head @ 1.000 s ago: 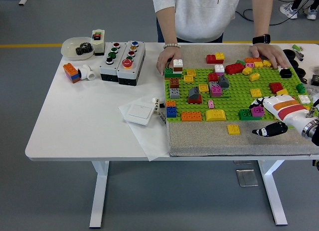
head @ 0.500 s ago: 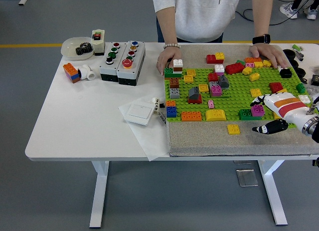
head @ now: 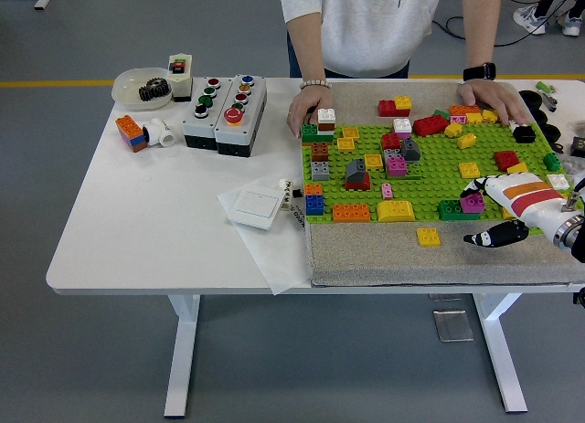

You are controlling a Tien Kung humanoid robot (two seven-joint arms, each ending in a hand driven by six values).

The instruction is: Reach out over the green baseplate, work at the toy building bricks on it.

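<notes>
Your right hand enters from the right edge and sits at the near right corner of the green baseplate. Its fingers are loosely curled and hold nothing: the pale fingers reach toward the baseplate's near edge, and the dark thumb hangs below them over the grey mat. The left hand is not in view, so the right hand is the only one placed to work here.

The nearest target is the magenta brick, seated on the green brick at the baseplate's near edge. It lies just beside your fingertips, between the pale fingers and the dark thumb. The green brick's long axis runs left to right, parallel to the near edge. Approach leftward along that axis.

A loose yellow brick lies on the mat, off the baseplate, farther left and nearer to you than the magenta brick.

The person at the far side of the worktop presses one hand on the baseplate's far left corner and the other hand on its far right edge, apparently steadying it.
</notes>
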